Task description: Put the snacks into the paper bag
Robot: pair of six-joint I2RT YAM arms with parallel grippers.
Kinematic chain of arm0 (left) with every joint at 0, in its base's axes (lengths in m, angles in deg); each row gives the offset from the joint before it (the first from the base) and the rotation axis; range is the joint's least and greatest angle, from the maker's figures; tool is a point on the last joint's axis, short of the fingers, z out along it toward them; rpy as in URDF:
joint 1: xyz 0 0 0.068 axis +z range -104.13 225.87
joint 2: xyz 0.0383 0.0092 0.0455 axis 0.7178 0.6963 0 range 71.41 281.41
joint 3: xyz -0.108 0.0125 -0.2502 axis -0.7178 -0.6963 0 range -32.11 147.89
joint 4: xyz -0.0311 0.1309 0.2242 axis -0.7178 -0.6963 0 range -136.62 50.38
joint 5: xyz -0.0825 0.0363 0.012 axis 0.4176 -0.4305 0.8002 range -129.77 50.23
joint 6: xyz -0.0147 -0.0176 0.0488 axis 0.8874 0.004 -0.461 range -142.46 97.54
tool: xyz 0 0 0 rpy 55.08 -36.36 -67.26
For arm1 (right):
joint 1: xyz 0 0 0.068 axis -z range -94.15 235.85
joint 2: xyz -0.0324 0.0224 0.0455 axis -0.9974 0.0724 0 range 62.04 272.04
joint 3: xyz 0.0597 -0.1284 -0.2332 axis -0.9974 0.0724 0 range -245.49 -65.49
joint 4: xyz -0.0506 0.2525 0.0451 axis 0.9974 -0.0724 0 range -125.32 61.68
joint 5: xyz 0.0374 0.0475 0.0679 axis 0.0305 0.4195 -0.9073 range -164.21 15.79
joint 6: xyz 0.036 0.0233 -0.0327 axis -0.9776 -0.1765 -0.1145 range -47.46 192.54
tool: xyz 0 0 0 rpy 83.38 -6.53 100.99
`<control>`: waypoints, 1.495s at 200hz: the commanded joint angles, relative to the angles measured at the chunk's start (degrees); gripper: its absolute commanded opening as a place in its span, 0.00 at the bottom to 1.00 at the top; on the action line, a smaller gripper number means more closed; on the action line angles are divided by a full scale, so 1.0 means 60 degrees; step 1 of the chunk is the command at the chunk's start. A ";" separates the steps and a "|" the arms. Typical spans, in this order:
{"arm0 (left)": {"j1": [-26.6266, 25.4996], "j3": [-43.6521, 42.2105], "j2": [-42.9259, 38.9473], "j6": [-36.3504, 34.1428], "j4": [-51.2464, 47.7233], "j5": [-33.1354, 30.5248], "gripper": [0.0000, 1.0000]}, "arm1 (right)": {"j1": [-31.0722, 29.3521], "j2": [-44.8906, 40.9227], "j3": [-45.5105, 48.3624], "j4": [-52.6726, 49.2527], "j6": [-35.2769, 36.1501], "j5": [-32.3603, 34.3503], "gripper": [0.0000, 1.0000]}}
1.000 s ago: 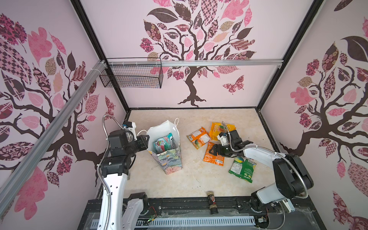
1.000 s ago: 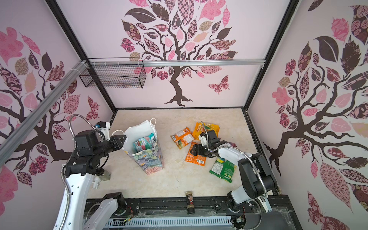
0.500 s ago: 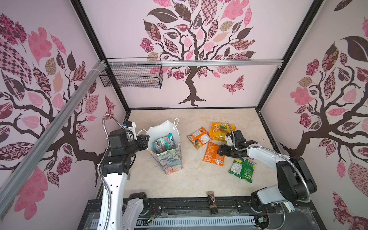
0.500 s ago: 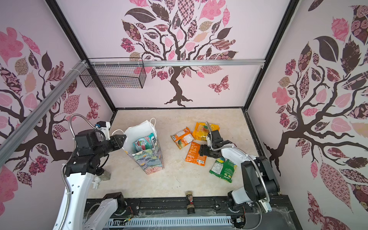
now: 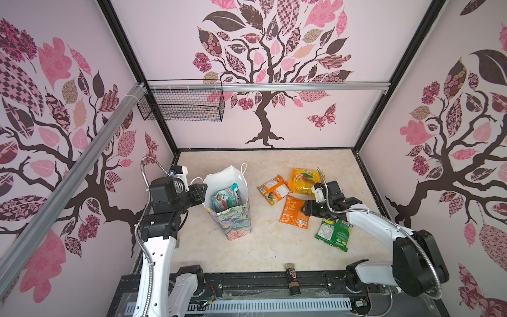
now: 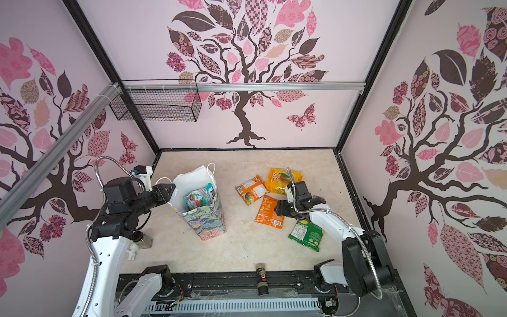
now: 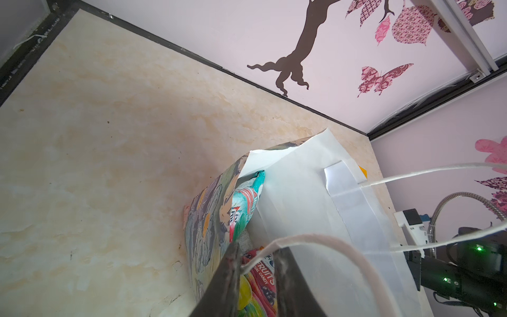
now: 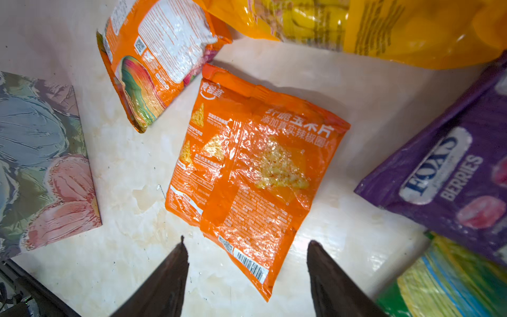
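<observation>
Orange chip packet (image 8: 247,175) lay flat on the table (image 8: 131,164) just ahead of the right gripper (image 8: 247,274), jaws apart to straddle it, while the left gripper (image 7: 258,277) pinched the paper bag (image 5: 233,216) cord handle (image 7: 315,241), seemingly keeping the mouth open.

In the right wrist view you can read "FOX'S" in dark letters and "BERRIES" in white on the purple packet (image 8: 450,175). The flat orange packet (image 8: 247,170) carries rows of Chinese characters, a round logo at one corner and a barcode at the opposite end; you cannot read the fine print. In the left wrist view, the red packet (image 7: 263,277) inside the paper bag (image 7: 301,197) shows "FRUITS" with "CANDY" beneath. The teal packet (image 7: 244,208) bears part of a FOX'S mark.
</observation>
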 commanded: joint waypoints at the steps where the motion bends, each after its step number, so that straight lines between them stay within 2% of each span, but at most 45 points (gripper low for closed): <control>1: -0.0042 -0.0016 -0.0097 0.0166 0.0492 0.0274 0.25 | -0.0062 -0.0499 0.0009 -0.0379 0.0039 0.0241 0.70; 24: -0.0078 0.0031 -0.0105 0.0302 0.0735 0.0776 0.26 | -0.0161 -0.0924 0.0680 -0.0374 -0.0130 0.0201 0.70; 52: -0.0145 0.0019 -0.0113 0.0308 0.0821 0.0688 0.26 | -0.0398 -0.1622 0.2007 0.0783 -0.0598 -0.0121 0.72; 97: -0.0257 0.0063 0.0039 0.0147 0.0803 0.0351 0.26 | -0.0419 -0.2000 0.1941 0.0921 -0.0587 -0.0119 0.72; 152: -0.0288 0.0010 0.0190 0.0152 0.0962 0.0184 0.26 | -0.0419 -0.1470 0.2278 0.1653 -0.0816 -0.0547 0.71; 209: -0.0325 0.0023 0.0246 0.0099 0.0860 0.0130 0.26 | -0.0420 -0.1053 0.2352 0.1932 -0.0781 -0.0386 0.70; 264: -0.0342 0.0063 0.0410 0.0031 0.0689 0.0125 0.26 | -0.0423 -0.0967 0.2534 0.2155 -0.0916 -0.0440 0.60; 299: -0.0342 0.0063 0.0305 0.0011 0.0619 0.0081 0.26 | -0.0427 -0.1167 0.2537 0.2156 -0.0988 -0.0411 0.47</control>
